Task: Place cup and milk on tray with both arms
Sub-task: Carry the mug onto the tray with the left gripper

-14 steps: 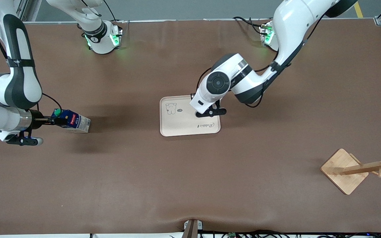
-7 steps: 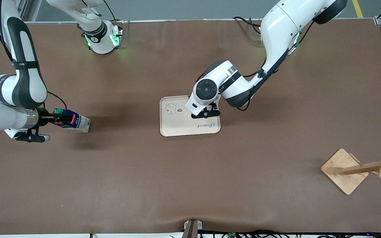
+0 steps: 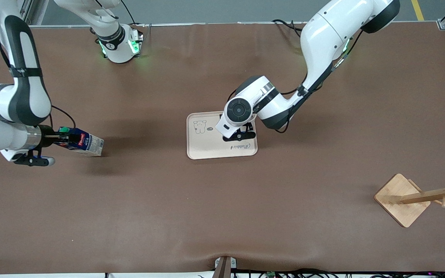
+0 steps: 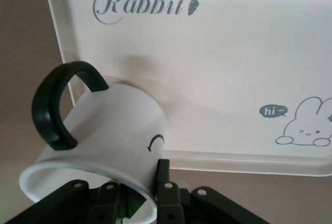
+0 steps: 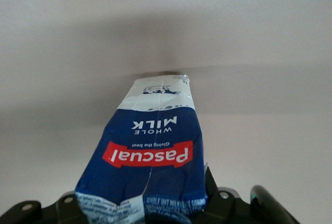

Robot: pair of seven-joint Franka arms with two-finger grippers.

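Observation:
My left gripper is over the cream tray, at its end toward the left arm. It is shut on the rim of the white cup, one finger inside and one outside. The cup is tilted, its black handle up, over the tray's edge. In the front view the wrist hides the cup. My right gripper is shut on the top of the dark blue milk carton, near the right arm's end of the table. The carton leans, base low by the table.
A wooden rack with pegs stands upright near the left arm's end, nearer to the front camera than the tray. Brown table stretches between the carton and the tray. The arms' green-lit bases stand along the table's top edge.
My left gripper has come down and shifted a little over the tray with the cup. My right gripper and the milk carton have shifted slightly.

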